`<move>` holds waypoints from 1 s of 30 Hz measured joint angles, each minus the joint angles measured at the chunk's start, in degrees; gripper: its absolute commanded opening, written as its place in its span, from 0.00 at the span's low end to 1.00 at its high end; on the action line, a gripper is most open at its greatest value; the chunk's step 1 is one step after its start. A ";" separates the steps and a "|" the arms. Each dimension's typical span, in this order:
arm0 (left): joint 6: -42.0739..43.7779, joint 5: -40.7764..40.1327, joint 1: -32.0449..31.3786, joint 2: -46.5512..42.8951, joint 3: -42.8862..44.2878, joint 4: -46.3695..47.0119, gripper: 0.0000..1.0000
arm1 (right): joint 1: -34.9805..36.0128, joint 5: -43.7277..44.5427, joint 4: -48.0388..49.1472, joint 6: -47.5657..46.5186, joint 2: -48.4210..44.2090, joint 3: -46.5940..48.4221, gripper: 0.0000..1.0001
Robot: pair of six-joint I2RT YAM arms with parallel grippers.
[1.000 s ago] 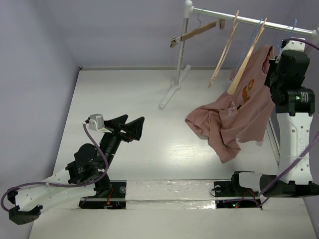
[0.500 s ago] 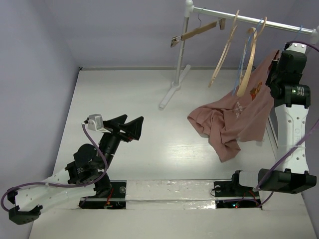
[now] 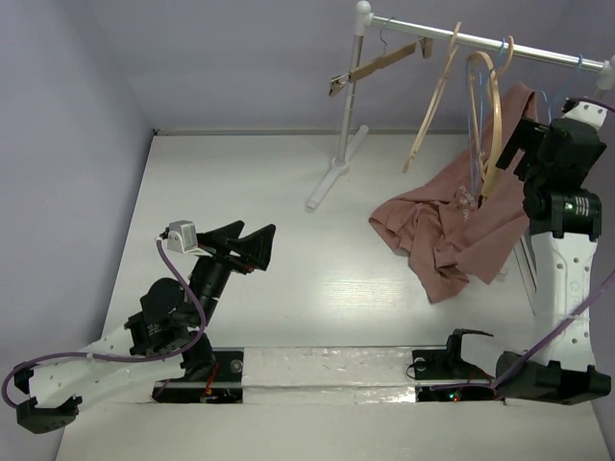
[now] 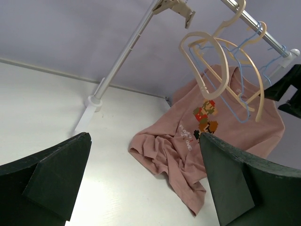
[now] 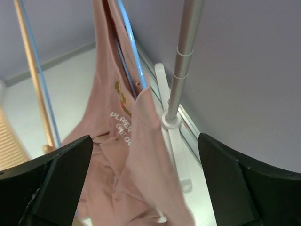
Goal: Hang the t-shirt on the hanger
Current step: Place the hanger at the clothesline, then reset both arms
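Left arm [image 3: 101, 357] and right arm [image 3: 557, 279] have white shells, black joints, purple cables [image 3: 43, 362].

White lettering with the word "PLAYER" sits on the chest of the dusty-pink cloth t-shirt [image 4: 230, 141], just below its pixel-figure print [image 4: 205, 115]. In the right wrist view a fold partly hides it.

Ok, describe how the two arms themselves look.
The left arm and right arm have white links, black joints and purple cables. Each end effector has two dark wedge-shaped fingers. A small green light glows on the right arm.
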 measured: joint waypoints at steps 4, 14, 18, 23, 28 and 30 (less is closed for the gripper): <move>0.31 -0.55 0.00 0.11 0.00 0.00 0.99 | 0.00 -0.39 -0.22 2.25 -4.98 0.00 1.00; -0.24 -2.47 0.00 4.83 0.00 -0.42 0.99 | -0.07 -24.37 4.52 15.37 -35.32 -12.81 1.00; -2.19 -0.55 0.00 6.69 0.11 -0.48 0.99 | -0.07 -39.54 10.43 20.09 -42.66 -17.84 1.00; -4.28 1.25 0.00 8.79 4.07 -2.60 0.99 | 0.20 -53.57 18.86 23.32 -43.47 -17.99 1.00; -4.63 1.88 0.00 8.61 8.63 -3.65 0.99 | 0.87 -58.18 23.69 22.84 -46.10 -17.99 1.00; -4.33 2.14 0.00 8.07 9.75 -3.82 0.99 | 0.87 -58.97 25.92 22.47 -47.39 -18.38 1.00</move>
